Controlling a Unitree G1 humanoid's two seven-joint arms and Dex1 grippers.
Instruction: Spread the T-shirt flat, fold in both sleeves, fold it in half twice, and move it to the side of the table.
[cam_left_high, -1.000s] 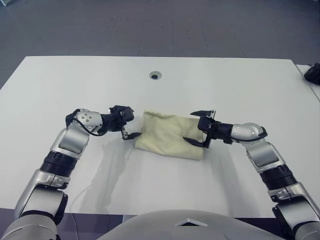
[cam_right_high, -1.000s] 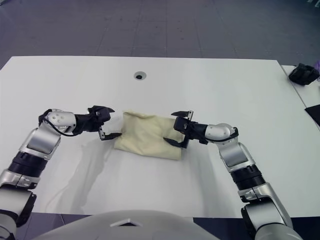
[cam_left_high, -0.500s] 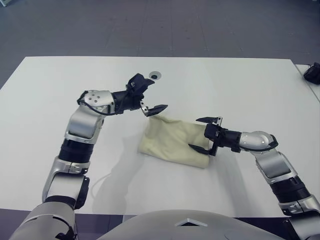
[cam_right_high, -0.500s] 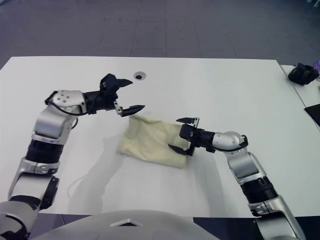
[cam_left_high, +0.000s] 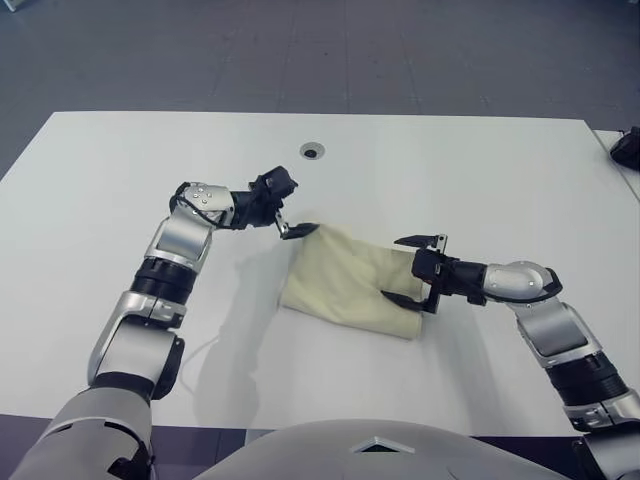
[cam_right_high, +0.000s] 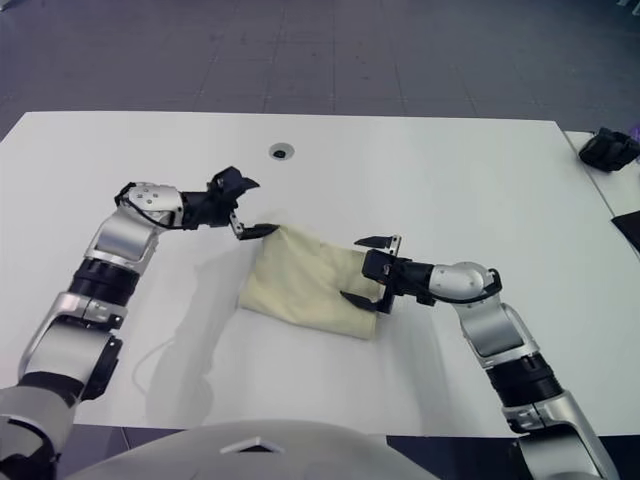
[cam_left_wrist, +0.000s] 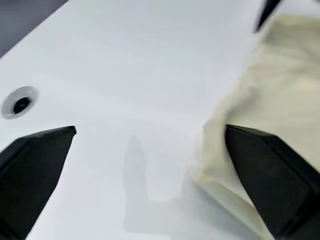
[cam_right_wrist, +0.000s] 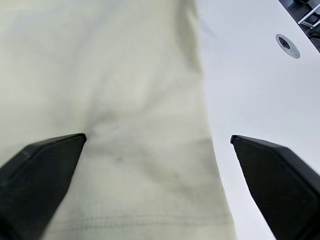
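Lying folded into a compact pale-yellow rectangle, the T-shirt (cam_left_high: 350, 285) sits near the middle of the white surface (cam_left_high: 480, 170), slightly skewed to its edges. Its far left corner is rumpled and a little raised. Left jaws: apart, at that far left corner. One fingertip (cam_left_high: 300, 230) meets the corner's cloth in the head view, but contact cannot be told. In the left wrist view one finger (cam_left_wrist: 270, 175) is over the shirt's rumpled edge and the other (cam_left_wrist: 30, 165) is over bare surface. Right jaws: apart, at the shirt's right end, with one finger (cam_left_high: 420, 241) toward the far edge and one (cam_left_high: 398, 297) toward the near edge. Cloth lies between them, not clamped. Round cable hole (cam_left_high: 312, 151) is by the middle of the far edge, well apart from the shirt.
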